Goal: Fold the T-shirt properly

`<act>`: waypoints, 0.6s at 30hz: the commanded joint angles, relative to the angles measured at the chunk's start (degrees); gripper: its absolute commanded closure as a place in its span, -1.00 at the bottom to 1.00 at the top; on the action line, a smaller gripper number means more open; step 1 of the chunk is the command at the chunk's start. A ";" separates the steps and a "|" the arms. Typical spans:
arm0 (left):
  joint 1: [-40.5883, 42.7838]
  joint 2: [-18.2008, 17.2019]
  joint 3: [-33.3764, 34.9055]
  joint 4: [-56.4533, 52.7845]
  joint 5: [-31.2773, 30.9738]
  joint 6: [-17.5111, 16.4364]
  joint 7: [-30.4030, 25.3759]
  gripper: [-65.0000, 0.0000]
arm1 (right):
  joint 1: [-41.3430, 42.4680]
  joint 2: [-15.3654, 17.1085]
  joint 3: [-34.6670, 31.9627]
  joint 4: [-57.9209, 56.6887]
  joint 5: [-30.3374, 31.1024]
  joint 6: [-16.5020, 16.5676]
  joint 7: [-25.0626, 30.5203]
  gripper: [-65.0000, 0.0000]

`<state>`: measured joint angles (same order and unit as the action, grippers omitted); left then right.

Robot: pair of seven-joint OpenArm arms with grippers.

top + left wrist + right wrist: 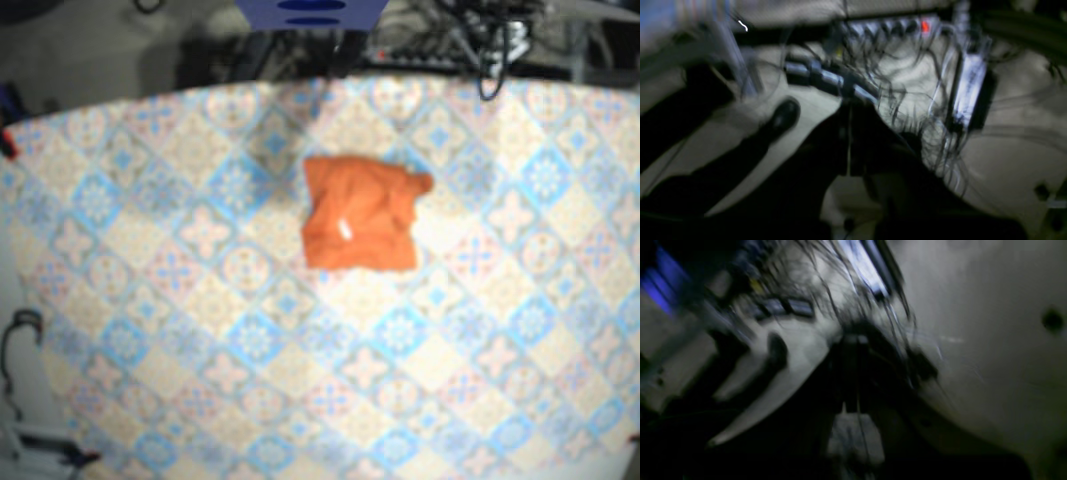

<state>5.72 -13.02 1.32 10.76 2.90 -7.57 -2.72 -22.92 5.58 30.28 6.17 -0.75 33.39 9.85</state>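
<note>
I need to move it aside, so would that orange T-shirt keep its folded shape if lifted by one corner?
Probably not: the orange T-shirt shows soft wrinkles and uneven edges, so its folds would likely sag open. Pushed across the patterned tablecloth, it may bunch rather than slide.

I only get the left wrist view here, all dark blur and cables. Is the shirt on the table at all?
Observer: Yes, the base view shows the orange cloth T-shirt bundled compactly on the tile-patterned tablecloth.
Reviewer: Any arm above it?
Observer: None shows over the table in that view.
Reviewer: Folded neatly?
Observer: Roughly square, but wrinkled, with a flap sticking out at its upper right.
</note>
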 commanded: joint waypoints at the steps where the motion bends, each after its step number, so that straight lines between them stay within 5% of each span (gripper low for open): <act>1: -0.66 0.58 0.04 -0.08 0.84 -0.03 -0.22 1.00 | -0.78 -0.27 0.00 -0.24 0.01 0.24 0.48 1.00; 10: -4.00 6.64 0.04 -0.26 3.21 -0.03 0.04 1.00 | 4.68 -4.40 -1.40 -0.24 0.01 0.24 2.42 1.00; 16: -4.79 6.82 -0.05 -0.08 3.13 0.14 0.13 1.00 | 6.52 -5.45 -11.25 -0.33 0.01 -0.02 5.76 1.00; 18: -4.79 6.82 -0.05 0.18 3.04 0.14 0.04 1.00 | 6.70 -5.19 -17.23 -0.42 0.01 -3.36 6.81 1.00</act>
<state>1.23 -5.78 1.32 10.59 6.02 -7.68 -1.98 -15.73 0.38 13.04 5.85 -0.54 29.32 16.38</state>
